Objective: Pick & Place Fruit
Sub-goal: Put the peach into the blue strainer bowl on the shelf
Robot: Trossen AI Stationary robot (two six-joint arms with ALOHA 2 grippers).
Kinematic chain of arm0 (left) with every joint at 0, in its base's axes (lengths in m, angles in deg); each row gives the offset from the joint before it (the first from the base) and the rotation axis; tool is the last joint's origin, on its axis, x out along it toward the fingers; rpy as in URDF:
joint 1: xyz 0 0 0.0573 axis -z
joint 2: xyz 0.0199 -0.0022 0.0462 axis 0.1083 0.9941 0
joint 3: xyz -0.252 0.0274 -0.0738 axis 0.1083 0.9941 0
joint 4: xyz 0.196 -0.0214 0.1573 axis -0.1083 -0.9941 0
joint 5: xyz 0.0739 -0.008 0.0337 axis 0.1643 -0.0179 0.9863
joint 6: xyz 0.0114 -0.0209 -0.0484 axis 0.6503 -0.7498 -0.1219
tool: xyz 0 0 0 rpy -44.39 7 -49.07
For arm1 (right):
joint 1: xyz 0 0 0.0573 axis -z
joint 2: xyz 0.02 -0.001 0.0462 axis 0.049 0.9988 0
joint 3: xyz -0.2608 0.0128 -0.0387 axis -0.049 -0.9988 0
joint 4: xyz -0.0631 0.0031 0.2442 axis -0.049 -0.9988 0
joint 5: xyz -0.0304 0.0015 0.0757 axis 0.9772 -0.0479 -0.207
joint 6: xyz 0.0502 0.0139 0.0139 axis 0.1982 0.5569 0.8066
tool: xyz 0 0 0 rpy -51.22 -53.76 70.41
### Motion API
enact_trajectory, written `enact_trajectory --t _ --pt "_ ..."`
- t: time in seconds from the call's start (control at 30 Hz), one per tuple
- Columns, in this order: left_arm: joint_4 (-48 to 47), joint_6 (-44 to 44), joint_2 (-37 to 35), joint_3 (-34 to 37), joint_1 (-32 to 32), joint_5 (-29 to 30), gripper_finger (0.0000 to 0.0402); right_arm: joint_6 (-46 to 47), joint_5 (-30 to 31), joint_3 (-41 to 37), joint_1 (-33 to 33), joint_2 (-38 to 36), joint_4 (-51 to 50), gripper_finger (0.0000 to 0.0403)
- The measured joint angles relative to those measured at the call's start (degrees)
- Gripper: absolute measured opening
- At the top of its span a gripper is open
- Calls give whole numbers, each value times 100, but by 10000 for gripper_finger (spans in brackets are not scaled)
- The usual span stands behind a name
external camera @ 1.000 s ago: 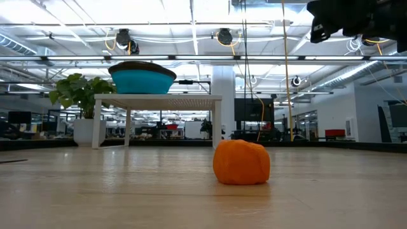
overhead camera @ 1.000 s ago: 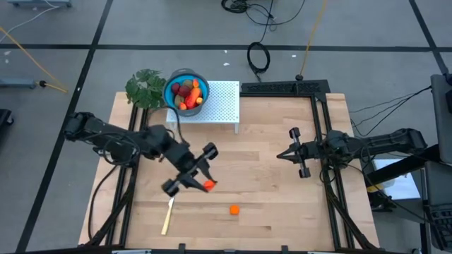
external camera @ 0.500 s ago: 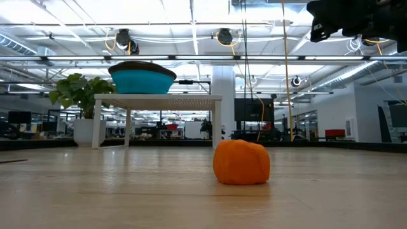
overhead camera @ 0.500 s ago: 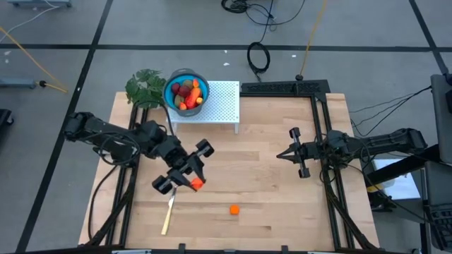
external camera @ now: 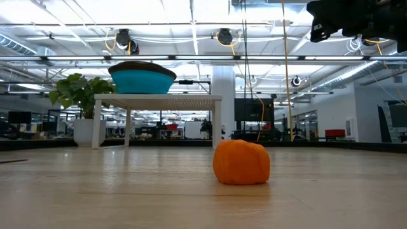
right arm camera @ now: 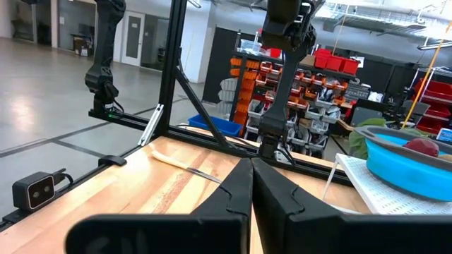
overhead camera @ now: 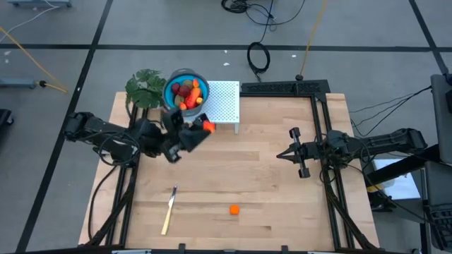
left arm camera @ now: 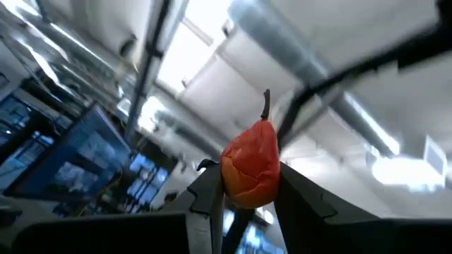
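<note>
My left gripper point(overhead camera: 200, 131) is raised just in front of the white perforated stand point(overhead camera: 220, 103) and is shut on a red-orange, pear-shaped fruit point(left arm camera: 251, 166) with a dark stem. In the left wrist view the gripper point(left arm camera: 248, 185) tips up at the ceiling. A blue bowl point(overhead camera: 186, 92) holding several red and orange fruit pieces sits on the stand. One small orange fruit point(overhead camera: 234, 209) lies on the table near its front edge, and looms large in the low view point(external camera: 241, 162). My right gripper point(overhead camera: 296, 152) hangs shut over the table's right half. My left gripper pinches the pear-shaped fruit by its wide lower body point(left arm camera: 233, 194), one finger point(left arm camera: 209, 197) on each flank. The fingers slant upward and the fruit stands upright between their ends, stem up. It is lifted clear of the table.
A pale-handled knife point(overhead camera: 168, 211) lies near the table's front left. A green plant point(overhead camera: 145, 87) stands left of the bowl. Black frame rails point(overhead camera: 321, 141) run along the table's sides. The bare wooden middle of the table point(overhead camera: 254, 169) has free room.
My left gripper has carried the red-orange fruit from the table's middle front toward the far edge and the bowl, rising a little. It has tipped upward and rolled, staying shut on the fruit. The knife it hung over now shows whole.
</note>
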Motion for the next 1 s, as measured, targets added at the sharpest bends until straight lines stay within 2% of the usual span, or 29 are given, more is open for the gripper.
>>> enact_trajectory --t 0.17,0.27,0.47,0.67,0.87,1.0 --pt "35 -307 -2 -2 -17 474 95 2 0 0 0 0 -2 0" --pt "-187 12 -9 -2 -33 526 95 2 0 -2 0 0 -1 0" --pt "-1985 937 3 -2 -215 798 95 4 0 -4 0 0 -2 0" --pt "-3764 1138 0 -2 -607 830 95 199 0 -4 0 0 -2 0" --pt "-5133 1271 -2 -2 -1086 834 95 210 0 -4 0 0 -4 0" --pt "-5650 1556 -4 -2 -1408 1058 95 208 0 -4 0 0 -4 0"
